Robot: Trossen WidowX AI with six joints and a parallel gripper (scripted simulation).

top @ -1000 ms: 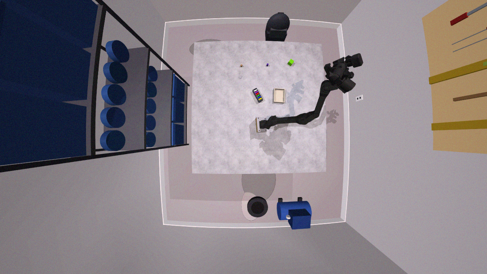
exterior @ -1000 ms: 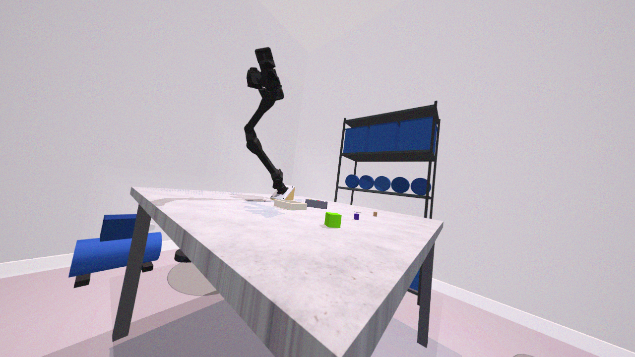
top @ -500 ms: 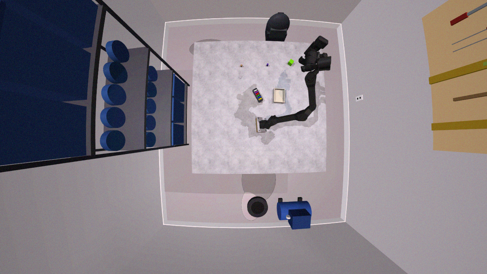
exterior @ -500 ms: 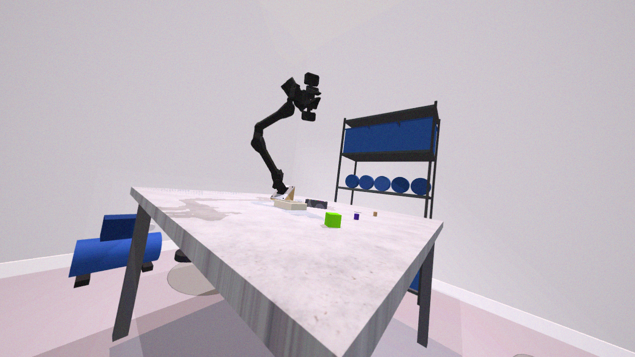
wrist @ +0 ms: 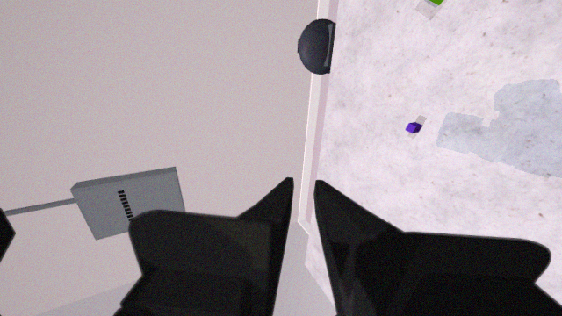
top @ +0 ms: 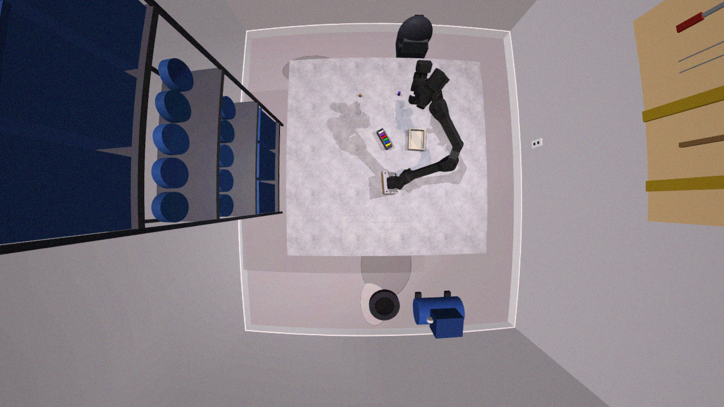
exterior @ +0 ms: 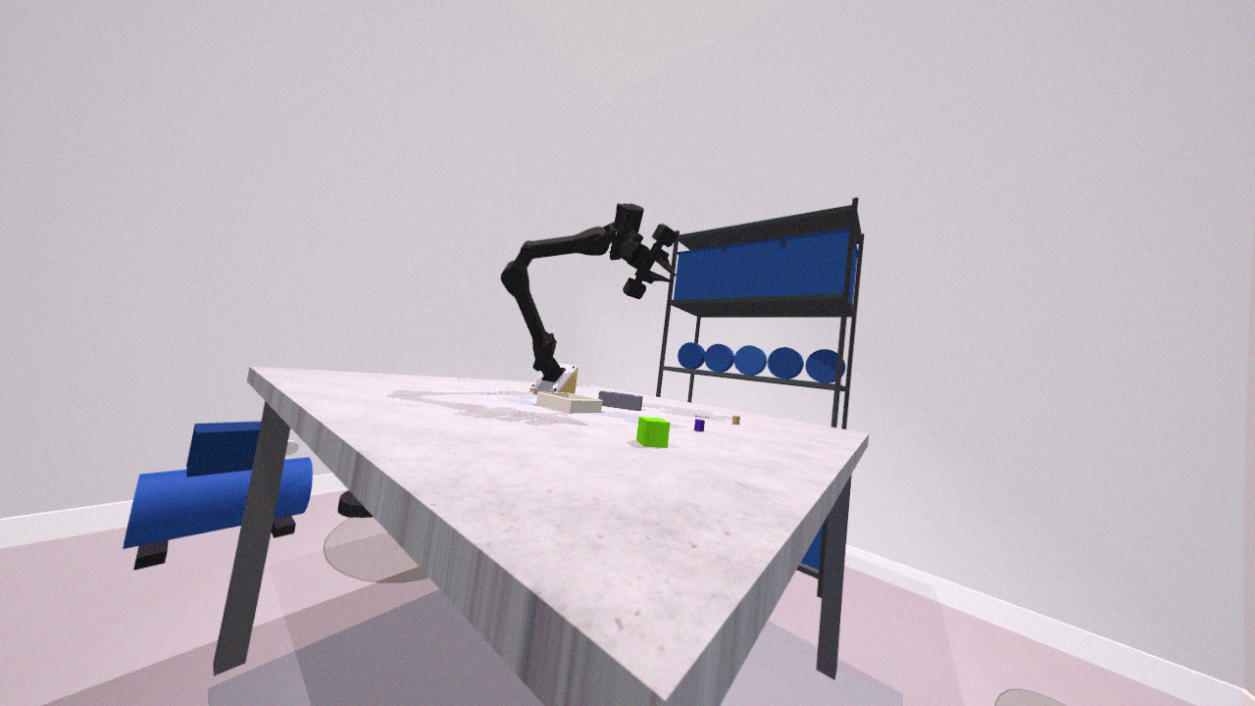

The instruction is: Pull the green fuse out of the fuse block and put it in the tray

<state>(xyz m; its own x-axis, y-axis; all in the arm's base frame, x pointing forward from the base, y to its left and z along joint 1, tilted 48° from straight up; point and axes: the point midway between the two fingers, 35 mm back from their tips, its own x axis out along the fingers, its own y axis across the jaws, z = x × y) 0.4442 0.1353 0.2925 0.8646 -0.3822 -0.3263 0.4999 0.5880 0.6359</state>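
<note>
The gripper (wrist: pixel 303 193) is being held high above the table (top: pixel 328 223), its fingers drawn almost together with only a thin gap showing between them and nothing being gripped. It is being carried over the far part of the table, near the purple cube (wrist: pixel 414 127), well apart from the fuse block (top: pixel 384 139). The green fuse (top: pixel 385 138) is being kept seated in the fuse block among the other coloured fuses, and the block is lying just beside the tray (top: pixel 416 139), which is being left with nothing visible inside it. A green cube (exterior: pixel 652 430) is being seen resting nearer the table's edge in the exterior view.
</note>
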